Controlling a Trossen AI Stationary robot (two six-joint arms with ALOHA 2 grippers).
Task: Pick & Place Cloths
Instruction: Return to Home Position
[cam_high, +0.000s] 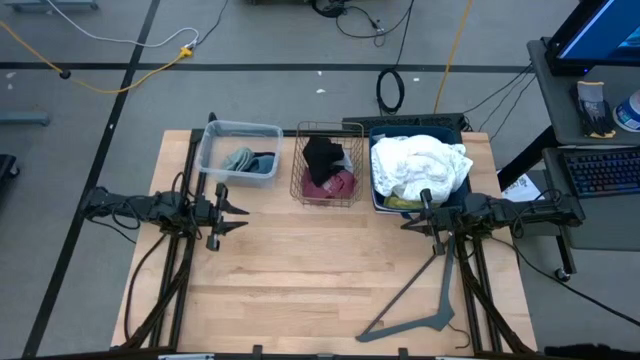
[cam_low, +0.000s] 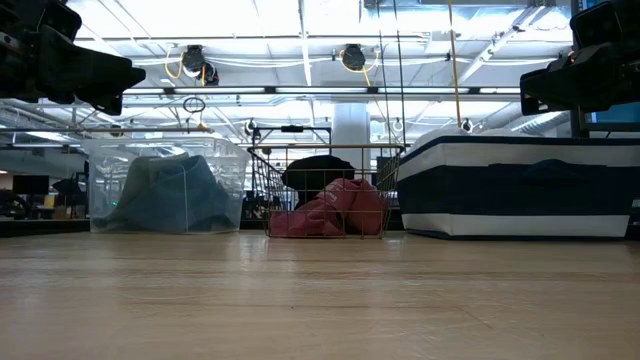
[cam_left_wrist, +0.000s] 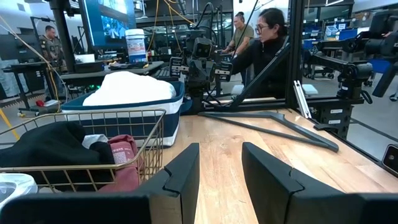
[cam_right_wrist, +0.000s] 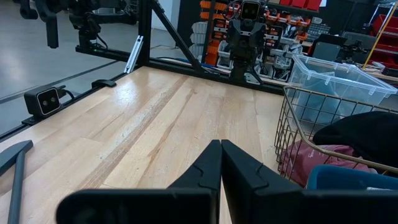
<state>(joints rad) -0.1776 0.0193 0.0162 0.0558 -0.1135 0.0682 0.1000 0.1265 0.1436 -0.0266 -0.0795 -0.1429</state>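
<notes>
Three containers stand along the table's far edge. A clear plastic bin (cam_high: 238, 148) holds teal-blue and light grey cloths (cam_high: 250, 161). A wire basket (cam_high: 327, 163) holds a black cloth (cam_high: 322, 155) over a maroon-pink one (cam_high: 341, 184). A navy bin (cam_high: 418, 168) is heaped with a white cloth (cam_high: 418, 165), with yellow fabric (cam_high: 402, 202) at its near edge. My left gripper (cam_high: 240, 213) hovers open near the table's left side, just in front of the clear bin. My right gripper (cam_high: 408, 222) hovers shut in front of the navy bin. Neither touches anything.
A grey plastic hanger (cam_high: 425, 300) lies on the table's near right part, its hook toward the near edge. The middle of the wooden table (cam_high: 320, 270) is bare. Beyond the table, people are at desks (cam_left_wrist: 261, 43) with monitors.
</notes>
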